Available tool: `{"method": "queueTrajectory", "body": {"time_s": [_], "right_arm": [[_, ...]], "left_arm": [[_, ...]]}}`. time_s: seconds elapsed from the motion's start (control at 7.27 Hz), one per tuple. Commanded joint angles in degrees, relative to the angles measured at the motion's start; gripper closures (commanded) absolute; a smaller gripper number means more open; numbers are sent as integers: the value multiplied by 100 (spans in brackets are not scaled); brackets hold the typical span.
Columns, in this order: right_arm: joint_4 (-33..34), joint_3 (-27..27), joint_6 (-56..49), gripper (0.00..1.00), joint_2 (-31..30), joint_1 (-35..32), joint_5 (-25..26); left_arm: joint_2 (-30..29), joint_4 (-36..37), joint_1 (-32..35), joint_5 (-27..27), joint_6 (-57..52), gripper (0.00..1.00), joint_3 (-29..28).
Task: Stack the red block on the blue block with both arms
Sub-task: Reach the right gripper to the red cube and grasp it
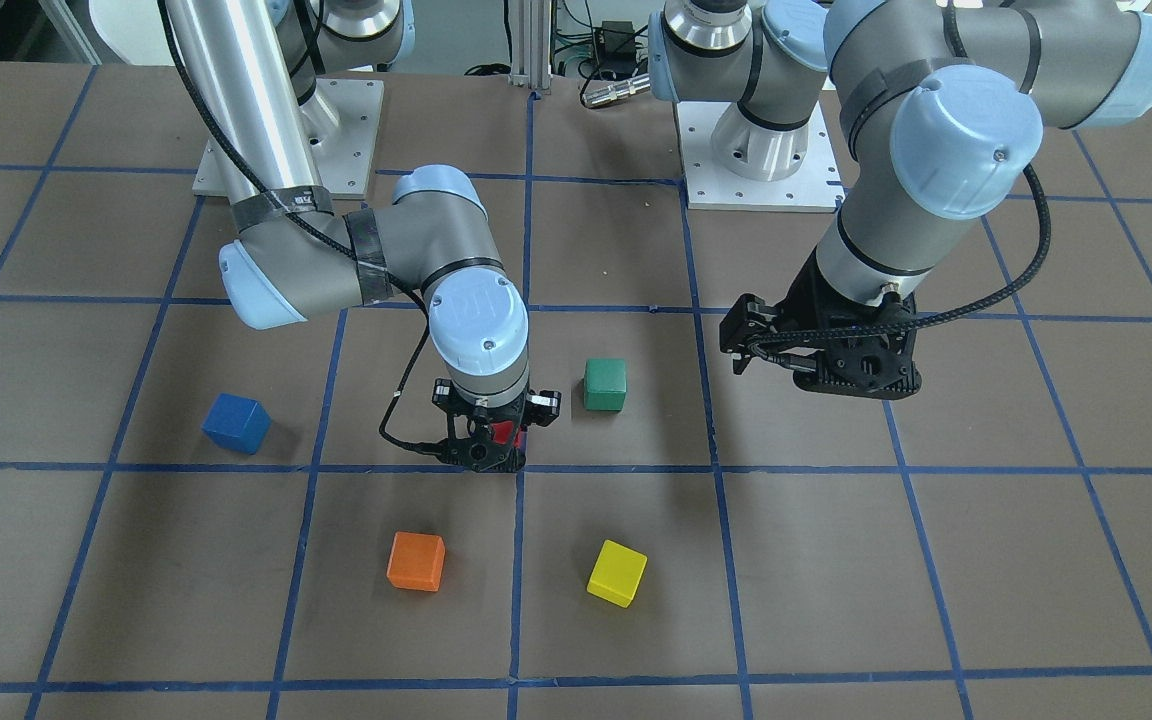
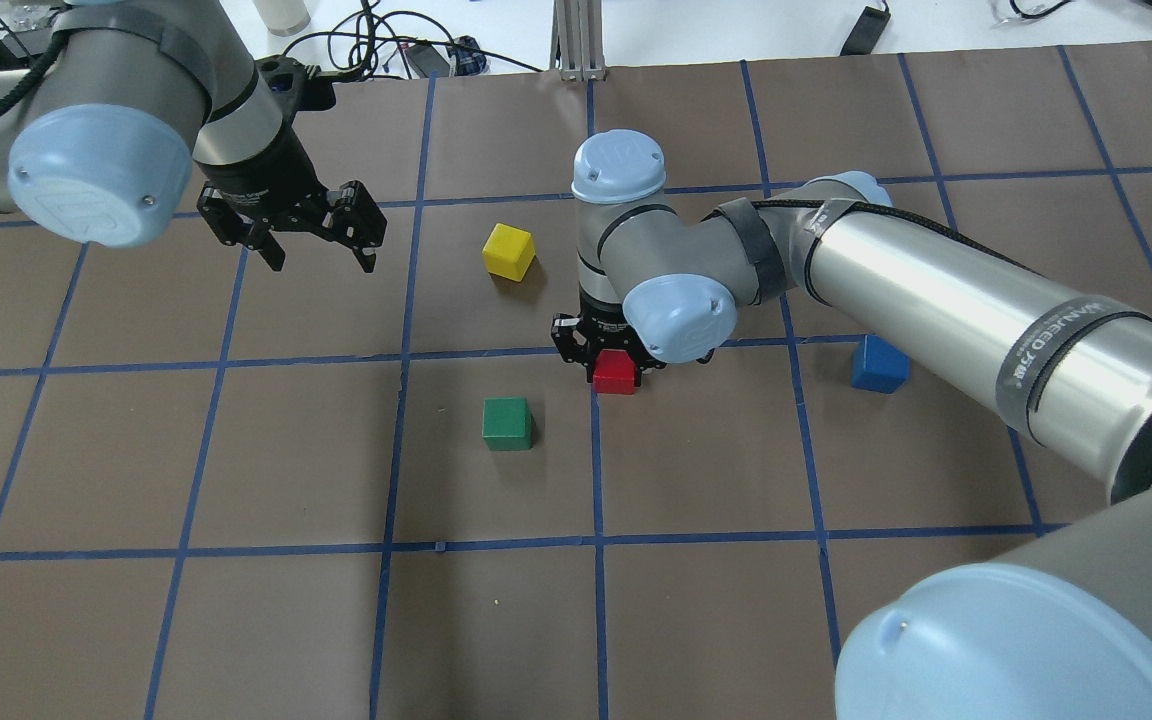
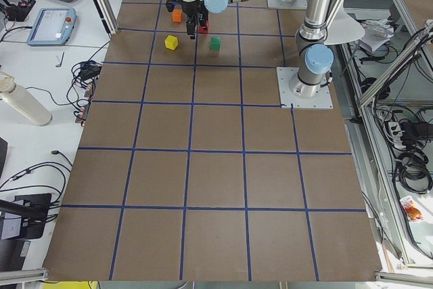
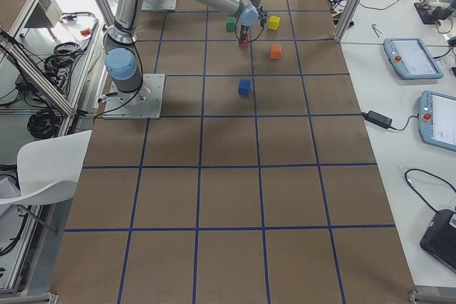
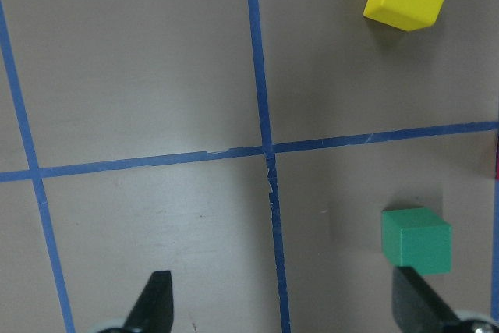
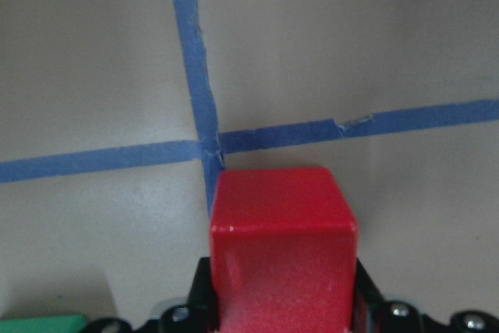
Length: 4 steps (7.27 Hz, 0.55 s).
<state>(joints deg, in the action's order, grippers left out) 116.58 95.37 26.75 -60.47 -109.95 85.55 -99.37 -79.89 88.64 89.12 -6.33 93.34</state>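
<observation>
One matte red block (image 6: 281, 255) sits between the jaws of the right end effector (image 2: 614, 365).

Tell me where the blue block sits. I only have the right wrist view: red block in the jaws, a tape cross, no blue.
Observer: The blue block lies to the robot's right of the red block, apart from it, with one tape line between them.
Operator: Check that nothing sits on it.
Observer: Its top is bare in the front-facing view.
Operator: Report the left arm.
Observer: The left arm has its jaws open and empty, on the robot's left of the yellow block.
</observation>
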Motion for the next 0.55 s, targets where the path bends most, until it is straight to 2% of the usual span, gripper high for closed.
{"method": "queueTrajectory", "body": {"time_s": [0.0,0.14,0.41], "right_arm": [[14,-70,58,100,-53,0,14],[-29,-132,32,100,-184,17,32],[-615,-490,-38,100,-404,149,84]], "left_arm": [[-3,0,5,0,0,0,0],[-3,0,-4,0,0,0,0],[-3,0,-4,9,0,0,-9]]}}
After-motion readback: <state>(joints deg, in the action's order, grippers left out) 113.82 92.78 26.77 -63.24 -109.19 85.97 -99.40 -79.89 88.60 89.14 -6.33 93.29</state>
